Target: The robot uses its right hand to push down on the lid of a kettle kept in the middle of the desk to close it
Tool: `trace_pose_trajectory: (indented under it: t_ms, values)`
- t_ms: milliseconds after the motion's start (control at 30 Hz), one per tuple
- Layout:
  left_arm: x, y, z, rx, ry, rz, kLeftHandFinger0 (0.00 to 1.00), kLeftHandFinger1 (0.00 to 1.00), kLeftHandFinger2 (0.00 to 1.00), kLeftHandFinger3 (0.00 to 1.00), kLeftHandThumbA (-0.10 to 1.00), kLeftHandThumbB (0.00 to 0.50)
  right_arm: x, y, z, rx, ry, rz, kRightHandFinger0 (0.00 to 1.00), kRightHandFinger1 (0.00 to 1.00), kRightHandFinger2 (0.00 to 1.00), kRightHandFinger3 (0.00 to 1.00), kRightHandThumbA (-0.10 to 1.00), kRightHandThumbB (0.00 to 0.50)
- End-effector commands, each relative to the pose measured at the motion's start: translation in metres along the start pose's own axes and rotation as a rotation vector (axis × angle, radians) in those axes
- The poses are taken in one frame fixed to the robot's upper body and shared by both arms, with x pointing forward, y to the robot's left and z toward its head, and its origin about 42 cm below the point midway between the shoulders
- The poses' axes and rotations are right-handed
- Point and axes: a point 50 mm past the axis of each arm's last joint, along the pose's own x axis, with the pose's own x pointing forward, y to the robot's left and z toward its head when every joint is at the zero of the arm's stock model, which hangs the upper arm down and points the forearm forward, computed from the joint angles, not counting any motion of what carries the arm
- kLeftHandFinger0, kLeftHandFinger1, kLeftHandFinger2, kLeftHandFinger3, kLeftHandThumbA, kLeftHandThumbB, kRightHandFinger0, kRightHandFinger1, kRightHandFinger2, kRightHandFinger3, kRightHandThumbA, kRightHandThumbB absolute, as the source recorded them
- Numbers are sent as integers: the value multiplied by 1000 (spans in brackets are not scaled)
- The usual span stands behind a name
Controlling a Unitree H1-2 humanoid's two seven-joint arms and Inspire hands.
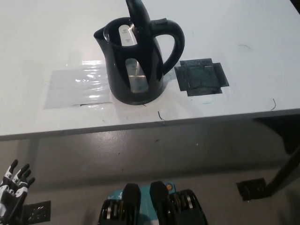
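Observation:
A black kettle (136, 70) stands on the white desk (234, 28), its spout to the picture's left and its handle (174, 40) to the right. Its lid (137, 14) is raised upright, leaving the top uncovered. My white left hand (13, 187) rests low at the bottom left, below the desk edge, with its fingers spread and nothing in it. My black right hand is out of the picture.
A patch of black tape (200, 77) lies on the desk right of the kettle. A clear plastic sheet (77, 88) lies to its left. The desk's front edge (140, 125) runs across the middle. Grey floor with black tape pieces (251, 189) lies below.

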Motion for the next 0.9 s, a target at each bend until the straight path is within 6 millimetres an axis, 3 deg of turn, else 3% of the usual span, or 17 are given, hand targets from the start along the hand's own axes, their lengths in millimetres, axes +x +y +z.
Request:
trace_pose_trajectory:
  t_ms: [0,67,100,167,200,267,300,333,433,633,800,867]
  values:
    - [-4,11,10,36,-32,-31,1000,1000,906,1000,333,209,78,71,92,119,-316,268,1000,1000,1000,1000,563,21]
    - [-7,10,7,30,-25,-32,1000,1000,899,1000,331,207,100,87,94,138,-315,276,1000,1000,1000,1000,551,25]
    - [-9,10,5,27,-19,-30,1000,1000,897,1000,316,197,124,109,96,144,-313,292,1000,1000,1000,1000,527,9]
    - [-14,7,0,18,-8,-31,1000,1000,895,1000,294,188,142,128,98,132,-302,314,1000,1000,1000,1000,490,0]
    - [-14,7,-1,22,-6,-33,1000,1000,894,1000,292,179,162,147,94,121,-283,320,1000,1000,1000,1000,466,0]
    - [-16,6,-3,23,0,-36,1000,1000,899,1000,289,183,176,159,89,111,-255,320,1000,1000,1000,1000,462,0]
    - [-15,7,-4,24,4,-36,1000,1000,895,1000,281,184,198,178,78,106,-201,318,1000,1000,1000,1000,462,0]
    - [-17,4,-6,21,11,-43,1000,1000,895,1000,281,184,198,178,78,100,-201,314,1000,1000,1000,1000,462,0]
    - [-23,1,-11,2,27,-48,1000,1000,906,1000,260,184,222,201,58,103,-104,284,1000,1000,1000,1000,397,16]
    - [-37,1,-18,-15,53,-38,1000,1000,913,1000,257,188,252,244,23,61,-7,288,1000,1000,1000,1000,430,17]
    - [-47,-2,-25,-28,68,-30,1000,1000,898,1000,245,183,262,278,10,58,70,308,1000,1000,1000,1000,397,0]
    - [-52,-2,-27,-24,74,-26,1000,1000,895,1000,258,189,267,295,3,27,80,312,1000,1000,1000,1000,429,21]
